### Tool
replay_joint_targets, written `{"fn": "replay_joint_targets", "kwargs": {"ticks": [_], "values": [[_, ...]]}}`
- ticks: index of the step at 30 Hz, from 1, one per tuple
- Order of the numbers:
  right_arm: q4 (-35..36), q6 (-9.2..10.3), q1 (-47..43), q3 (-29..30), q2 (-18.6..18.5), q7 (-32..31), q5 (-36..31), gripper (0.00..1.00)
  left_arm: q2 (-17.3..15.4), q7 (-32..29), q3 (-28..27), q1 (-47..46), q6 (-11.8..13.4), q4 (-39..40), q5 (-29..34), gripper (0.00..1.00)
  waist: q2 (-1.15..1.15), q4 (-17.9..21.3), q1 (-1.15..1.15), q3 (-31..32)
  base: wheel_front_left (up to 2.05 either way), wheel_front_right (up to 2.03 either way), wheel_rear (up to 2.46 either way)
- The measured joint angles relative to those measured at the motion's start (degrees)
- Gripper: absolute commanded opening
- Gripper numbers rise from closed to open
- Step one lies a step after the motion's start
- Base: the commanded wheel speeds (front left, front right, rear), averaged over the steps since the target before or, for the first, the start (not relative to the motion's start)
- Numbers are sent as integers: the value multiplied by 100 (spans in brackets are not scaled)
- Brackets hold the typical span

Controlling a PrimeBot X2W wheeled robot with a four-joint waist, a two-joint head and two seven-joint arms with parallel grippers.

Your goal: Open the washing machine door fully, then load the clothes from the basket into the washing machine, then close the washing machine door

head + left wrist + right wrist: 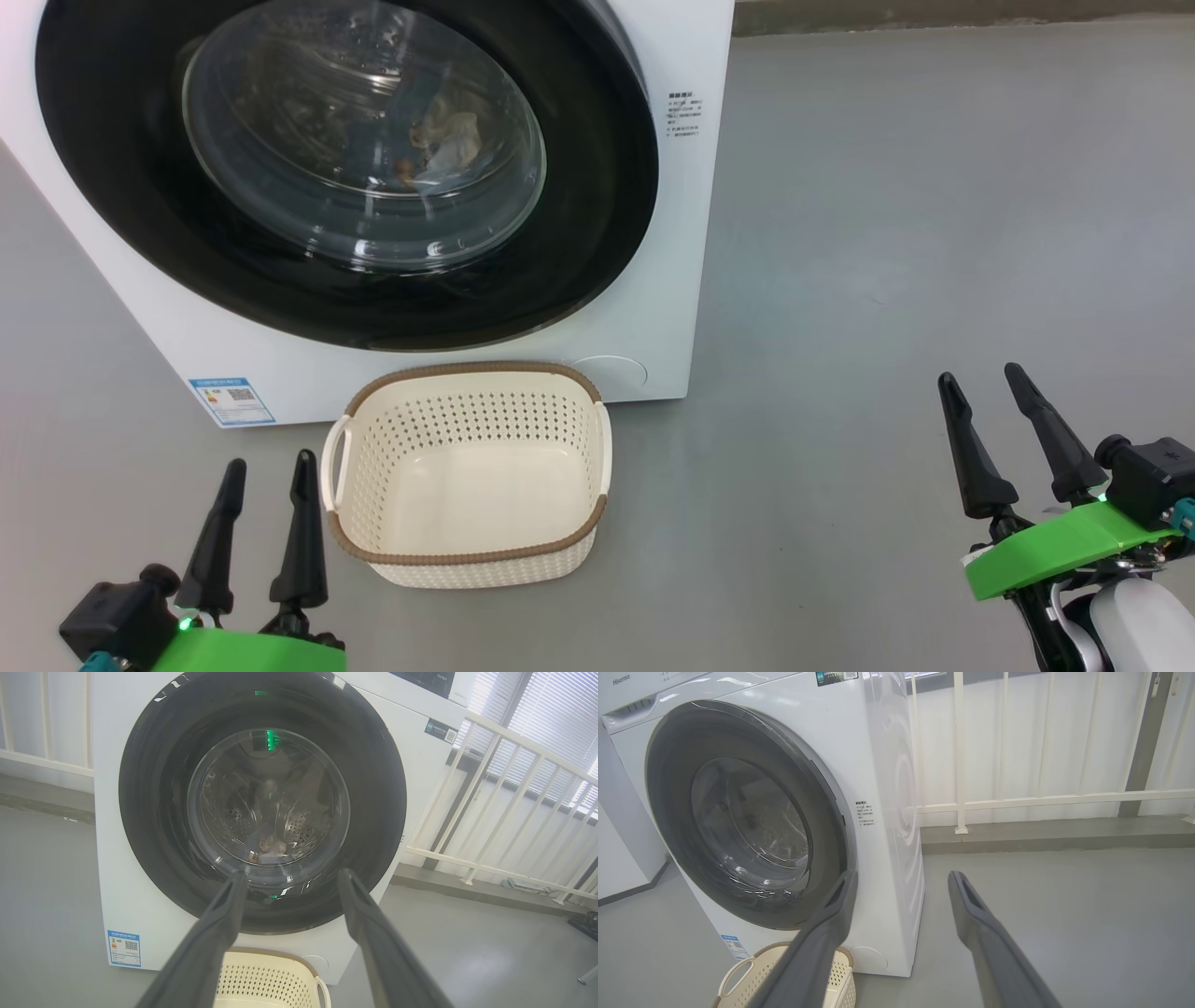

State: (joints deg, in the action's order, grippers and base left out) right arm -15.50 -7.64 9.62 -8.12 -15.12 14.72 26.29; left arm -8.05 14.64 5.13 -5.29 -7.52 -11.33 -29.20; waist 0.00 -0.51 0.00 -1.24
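The white washing machine (672,233) fills the upper left, and its glossy black washing machine door (121,187) lies flush against the front, shut. Behind the glass, the clothes (446,140) lie in the drum as a pale heap with blue and orange; they also show as clothes (271,847) in the left wrist view. On the floor just in front stands the cream basket (471,371), with nothing inside. My left gripper (272,459) hangs open left of the basket. My right gripper (980,373) is open far to the right, over bare floor.
A blue label sticker (231,399) sits low on the machine's front. A white railing (1045,799) on a raised grey kerb runs behind and to the right of the machine. Smooth grey floor (887,280) stretches to the right of the basket.
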Motion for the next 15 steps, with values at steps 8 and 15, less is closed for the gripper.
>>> {"fn": "replay_joint_targets", "kwargs": {"ticks": [8, 15], "values": [[0, 0, 0, -10, 19, 0, 0, 100, -1, 0, -1, 0, -1, -13, -7, 100, 0, 2, 0, -16, 0, 0, 0], [-235, 0, -146, -92, 168, -2, 0, 0, 80, -3, 44, 109, 0, -255, -7, 0, 0, -1, 0, -30, 0, 0, 0]]}}
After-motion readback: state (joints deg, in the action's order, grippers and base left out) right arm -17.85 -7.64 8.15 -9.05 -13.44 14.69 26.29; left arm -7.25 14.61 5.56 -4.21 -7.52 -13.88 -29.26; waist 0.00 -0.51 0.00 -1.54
